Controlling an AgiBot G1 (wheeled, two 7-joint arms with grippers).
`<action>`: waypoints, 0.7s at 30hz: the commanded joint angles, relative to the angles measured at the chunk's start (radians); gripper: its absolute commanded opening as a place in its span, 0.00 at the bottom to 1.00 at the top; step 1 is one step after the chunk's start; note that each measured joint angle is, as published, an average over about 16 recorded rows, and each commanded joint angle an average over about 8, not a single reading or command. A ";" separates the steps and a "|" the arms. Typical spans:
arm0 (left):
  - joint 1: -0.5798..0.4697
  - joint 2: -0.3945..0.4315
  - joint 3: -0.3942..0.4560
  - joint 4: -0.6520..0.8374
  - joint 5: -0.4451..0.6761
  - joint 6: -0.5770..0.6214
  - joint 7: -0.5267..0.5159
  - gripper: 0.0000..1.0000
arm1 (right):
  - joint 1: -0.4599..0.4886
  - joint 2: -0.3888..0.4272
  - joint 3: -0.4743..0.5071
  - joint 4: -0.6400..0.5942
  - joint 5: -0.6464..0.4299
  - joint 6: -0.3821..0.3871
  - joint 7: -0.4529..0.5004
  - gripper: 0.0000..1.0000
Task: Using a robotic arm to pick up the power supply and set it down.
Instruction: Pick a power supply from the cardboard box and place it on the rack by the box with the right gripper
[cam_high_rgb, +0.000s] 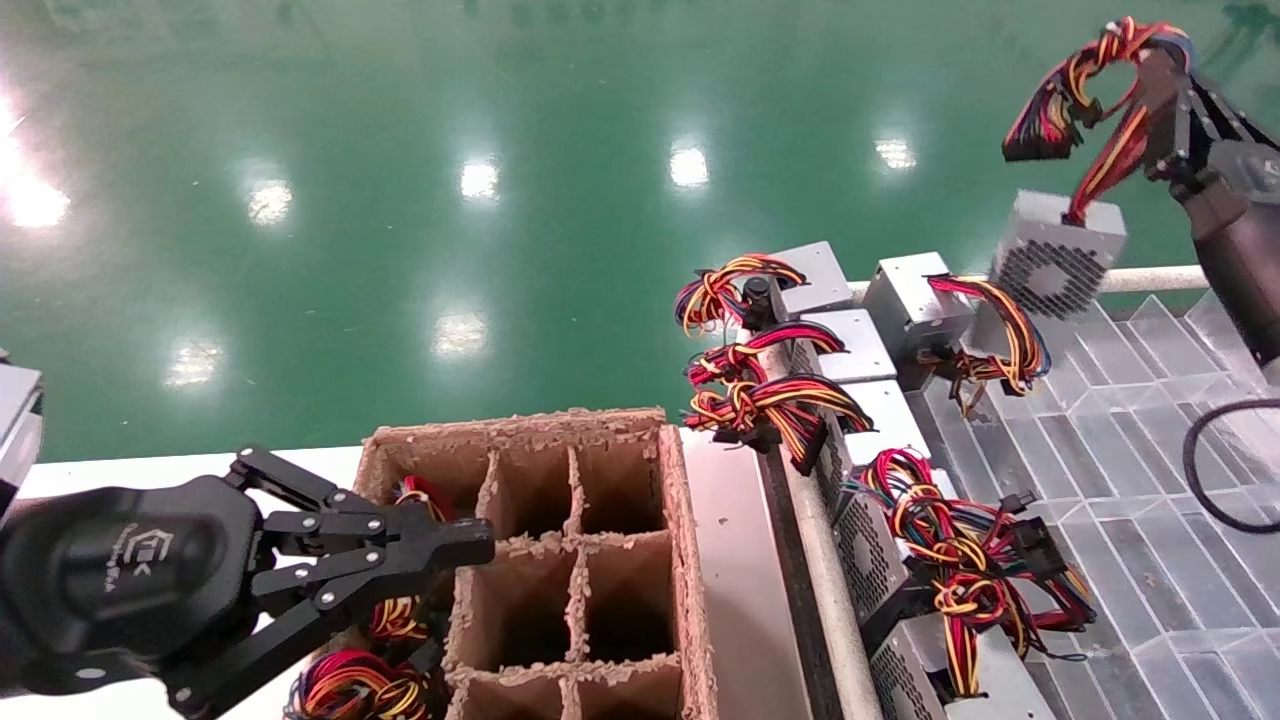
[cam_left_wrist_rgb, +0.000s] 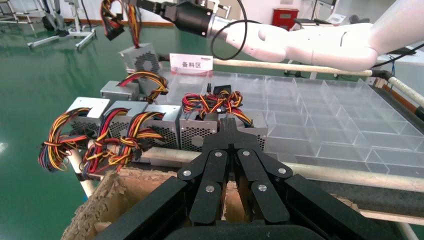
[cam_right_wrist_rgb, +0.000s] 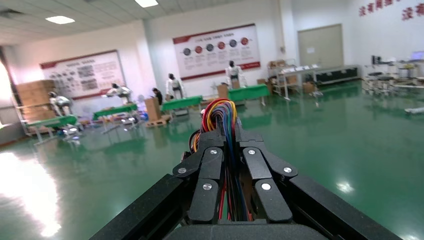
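1. Head view shows you the right gripper (cam_high_rgb: 1150, 85) raised above the far right corner of the clear tray (cam_high_rgb: 1130, 440), fingers clamped on the wire bundle (cam_high_rgb: 1075, 85).
2. You see the power supply (cam_high_rgb: 1055, 255) hanging from those wires, clear of the tray.
3. Your left gripper (cam_high_rgb: 440, 550), fingers together, hovers over the cardboard divider box (cam_high_rgb: 680, 540).

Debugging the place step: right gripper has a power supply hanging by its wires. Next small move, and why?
Probably lower it into the clear tray. The right gripper is shut on the wire bundle, and the power supply dangles clear above the clear tray, so lifting looks done. The left gripper sits shut over the box.
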 joint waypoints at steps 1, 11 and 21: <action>0.000 0.000 0.000 0.000 0.000 0.000 0.000 0.00 | -0.027 0.009 0.011 0.041 0.006 0.035 -0.004 0.00; 0.000 0.000 0.000 0.000 0.000 0.000 0.000 0.00 | -0.021 -0.092 0.016 0.056 -0.003 0.097 -0.060 0.00; 0.000 0.000 0.000 0.000 0.000 0.000 0.000 0.00 | 0.097 -0.222 -0.029 -0.111 -0.026 0.022 -0.087 0.00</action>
